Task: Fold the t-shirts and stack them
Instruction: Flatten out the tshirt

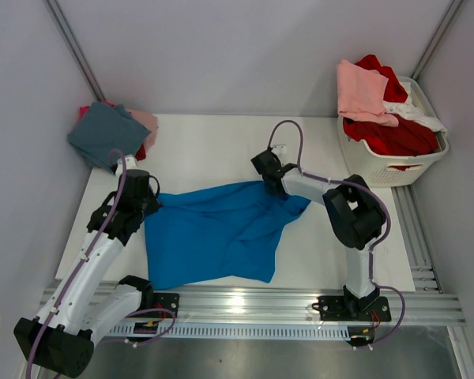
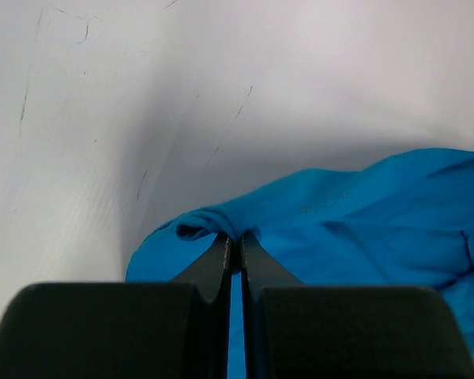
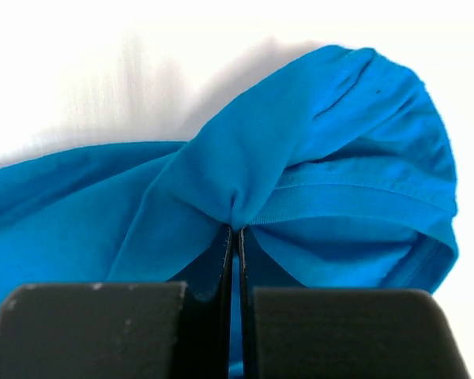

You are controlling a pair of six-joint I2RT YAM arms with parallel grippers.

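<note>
- Bright blue cloth fills the scene: the blue t-shirt (image 1: 217,229) lies rumpled and half spread on the middle of the table (image 1: 213,146), between the two arms.
- The left gripper (image 2: 235,238) is pinched tight on a bunched fold at the shirt's left edge. The right gripper (image 3: 235,229) is clamped on gathered cloth beside a ribbed band at the far right corner.
- The step in hand looks like stretching the shirt flat ahead of folding.
- The job seems partly done. A teal t-shirt (image 1: 107,134) tops a small stack at the left rear corner, while a pink t-shirt (image 1: 362,91) and red t-shirts (image 1: 395,136) wait in the laundry basket (image 1: 379,170) at right.
- To do it well, both pinches should rise only a little and draw apart evenly until the cloth goes taut, then lower together so it lands flat.
- An uneven pull would likely twist the body further, as diagonal creases already run through its middle.
- Each grip holds little cloth, so a slow pull guards against a slip.
- The near hem lies close to the table's front edge and is best drawn away from it.
</note>
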